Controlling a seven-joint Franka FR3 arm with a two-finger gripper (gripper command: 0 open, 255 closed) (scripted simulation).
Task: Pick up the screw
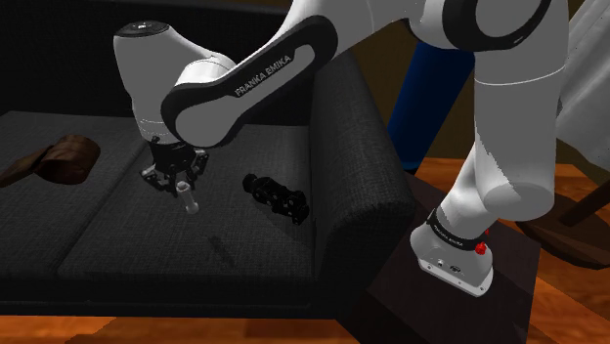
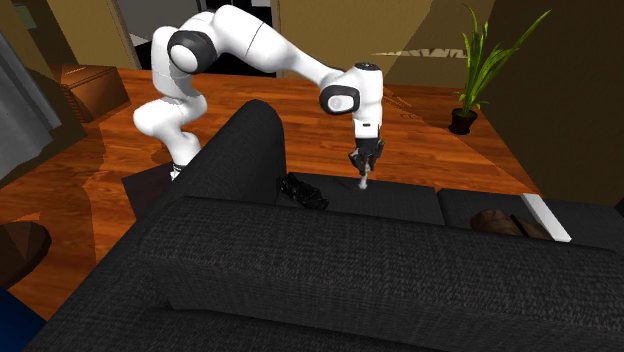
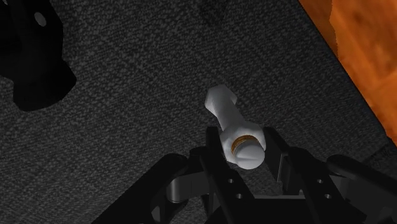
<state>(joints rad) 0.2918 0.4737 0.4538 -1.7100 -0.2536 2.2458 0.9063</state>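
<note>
Sofa [image 1: 117, 230]: coarse woven cloth, matt. Floor [image 2: 420, 120]: polished wood. Screw [image 3: 233, 129]: smooth, pale, matt.

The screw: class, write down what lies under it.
Dark woven sofa cushion lies under the screw, which the tool clasps at its head. The patch directly beneath the screw's lower end is covered, so whether it touches the cushion cannot be told.

White arm [image 1: 244, 83] reaches out and bends down, black gripper [image 3: 245, 145] points down, its two fingers [image 3: 212, 149] squeeze a white screw [image 3: 230, 121] between them
</note>
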